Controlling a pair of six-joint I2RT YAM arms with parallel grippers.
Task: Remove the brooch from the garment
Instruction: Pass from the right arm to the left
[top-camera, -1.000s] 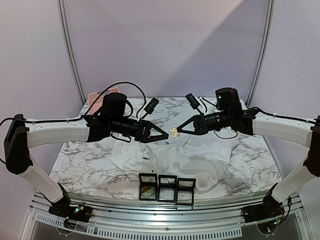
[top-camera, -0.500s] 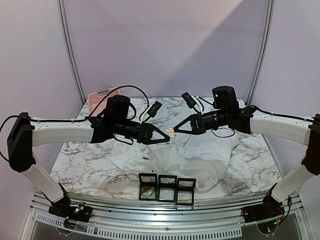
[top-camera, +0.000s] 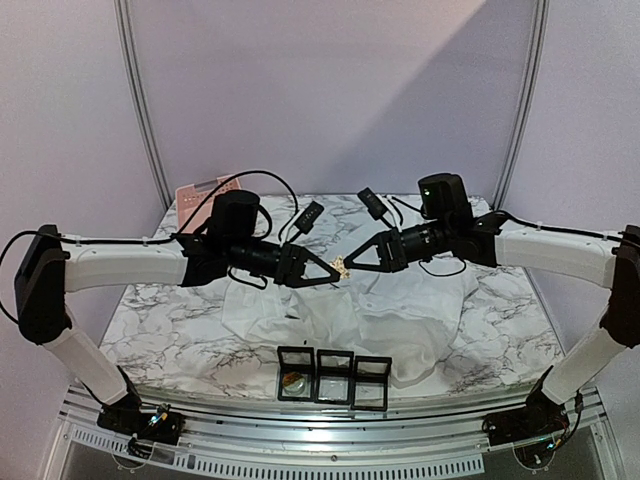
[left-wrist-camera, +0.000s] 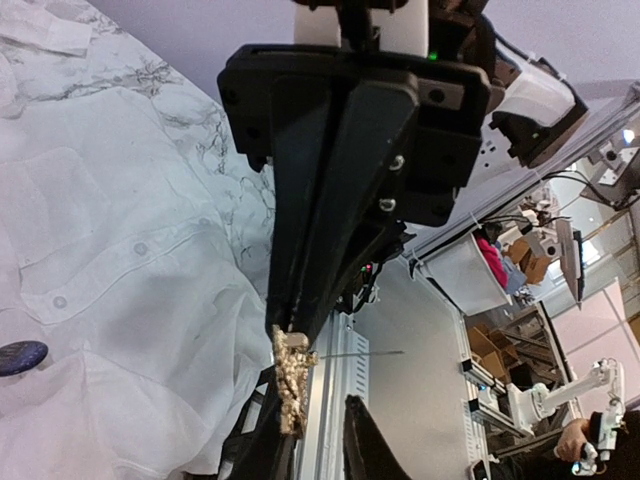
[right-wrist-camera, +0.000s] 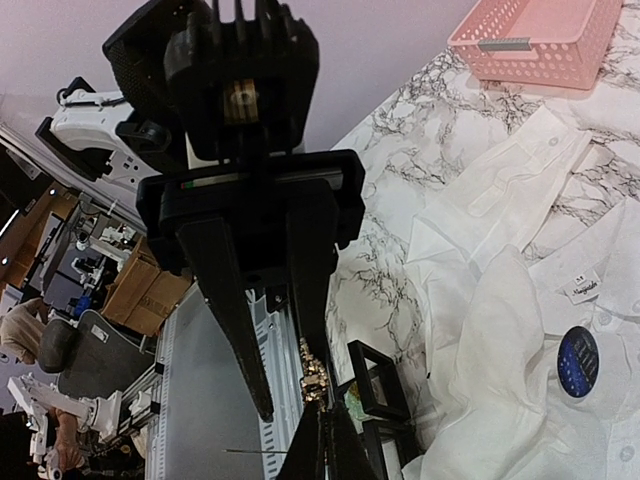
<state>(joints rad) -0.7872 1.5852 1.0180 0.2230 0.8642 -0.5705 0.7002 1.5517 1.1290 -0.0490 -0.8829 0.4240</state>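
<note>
While the garment (top-camera: 400, 310), a broad spread of thin, creased white cloth with a collar and small buttons, lies slack across the middle of the marble-veined bench (top-camera: 170, 330), the brooch hangs in the air above it. The unpinning therefore looks done, and the step in hand seems to be a mid-air handover. The right fingers (left-wrist-camera: 330, 200), long black wedges, are pressed together on one end of the brooch (left-wrist-camera: 290, 390). The left fingers (right-wrist-camera: 235, 320) stand narrowly apart beside it, gripping nothing as far as shows. The brooch is a small, knobbly gold cluster, and its thin pin (left-wrist-camera: 355, 353) juts out bare. Next, the left fingers would need to close on the metal body, clear of that pin.
</note>
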